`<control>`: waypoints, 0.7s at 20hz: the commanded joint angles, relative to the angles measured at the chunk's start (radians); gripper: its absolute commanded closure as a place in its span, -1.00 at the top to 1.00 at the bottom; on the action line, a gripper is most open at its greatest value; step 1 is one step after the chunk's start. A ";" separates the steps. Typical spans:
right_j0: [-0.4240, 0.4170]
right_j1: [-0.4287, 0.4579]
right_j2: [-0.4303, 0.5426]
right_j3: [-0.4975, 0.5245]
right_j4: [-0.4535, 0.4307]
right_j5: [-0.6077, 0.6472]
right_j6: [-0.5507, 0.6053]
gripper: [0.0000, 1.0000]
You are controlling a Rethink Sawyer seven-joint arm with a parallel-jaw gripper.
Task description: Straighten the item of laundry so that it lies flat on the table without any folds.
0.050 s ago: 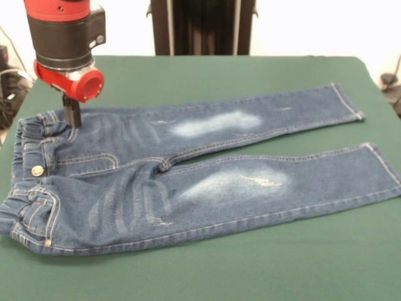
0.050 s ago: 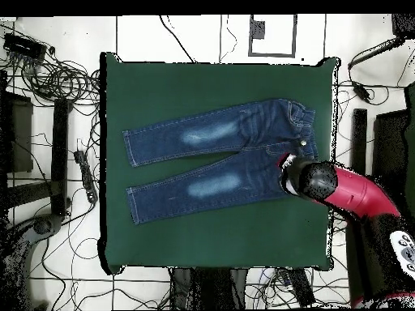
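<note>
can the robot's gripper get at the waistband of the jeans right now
Probably yes. The gripper already sits down at the far corner of the jeans' elastic waistband, at or just above the denim. Nothing else lies on the table near it to block the way.

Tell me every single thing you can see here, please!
jeans: one pair, blue denim with faded whitish thigh patches, spread out on the table, waistband at the left of the front view, legs running right.
metal button: one, gold-coloured, on the waistband.
table: one, dark green top, a little wider than the jeans are long.
cables: many, black, on the pale floor around the table in the overhead view.
robot arm: one, red and black, reaching over the waistband end.
gripper: one, dark, tips down at the waistband's far corner; shut.
</note>
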 commanded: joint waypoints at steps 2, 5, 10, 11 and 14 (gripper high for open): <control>0.022 0.105 0.005 0.089 0.055 -0.053 0.169 -1.00; 0.020 0.125 0.002 0.080 0.059 -0.068 0.169 -1.00; 0.018 0.163 0.007 0.061 0.063 -0.099 0.166 -1.00; 0.016 0.177 0.011 0.058 0.067 -0.110 0.170 -1.00; 0.034 0.205 -0.007 0.043 0.067 -0.146 0.190 -1.00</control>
